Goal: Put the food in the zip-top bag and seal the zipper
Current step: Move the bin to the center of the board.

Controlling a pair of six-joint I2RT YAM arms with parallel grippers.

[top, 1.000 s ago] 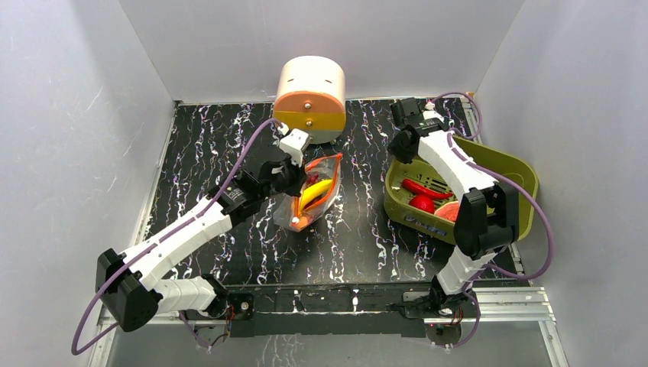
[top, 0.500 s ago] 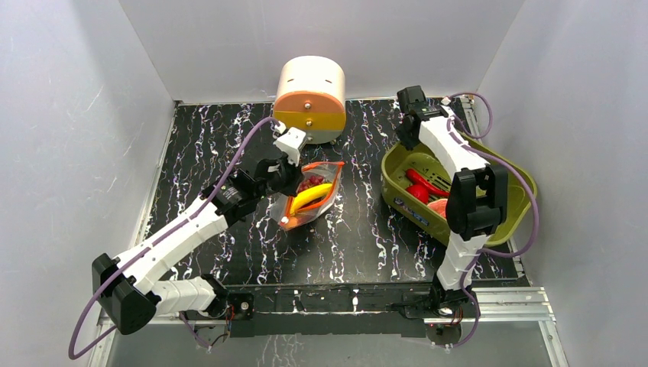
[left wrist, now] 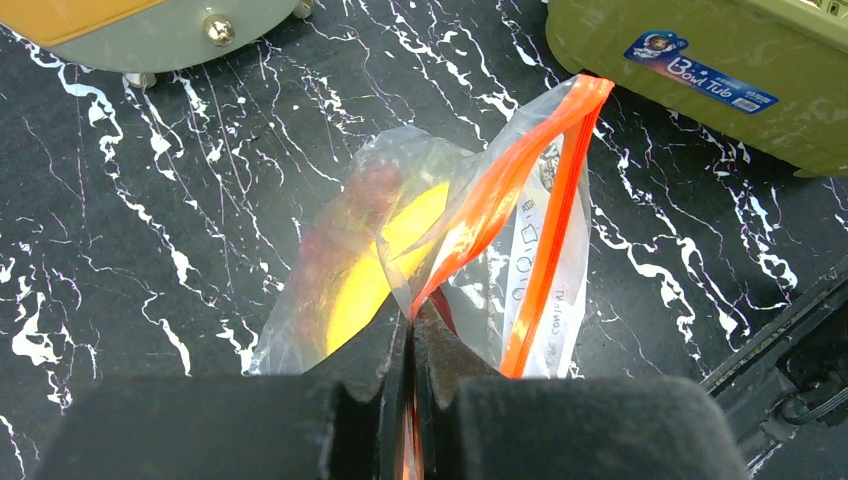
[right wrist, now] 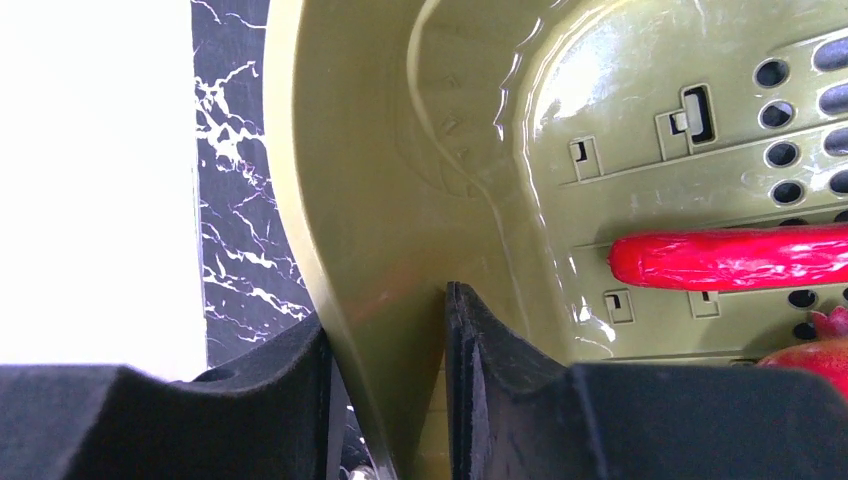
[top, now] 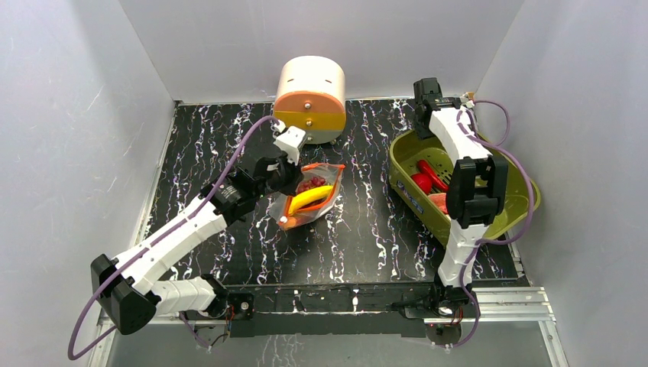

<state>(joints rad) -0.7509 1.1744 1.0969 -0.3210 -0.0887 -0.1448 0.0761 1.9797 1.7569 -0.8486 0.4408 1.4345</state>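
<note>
Top external: saw zip-top bag (top: 306, 214) mid-table, banana (top: 309, 199) inside, olive bin (top: 527, 183) at right. Left wrist: caught left gripper (left wrist: 410, 322) pinching zip-top bag at zipper (left wrist: 548, 240) edge. Right wrist: caught right gripper (right wrist: 385, 320) opening around olive bin wall; noted probable chili (right wrist: 730, 258) inside.

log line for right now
left jaws: shut on orange-red zipper strip of crinkly clear zip-top bag | right jaws: opening around wall of olive-green plastic bin | yellow toy banana: in bag | zipper: open
</note>
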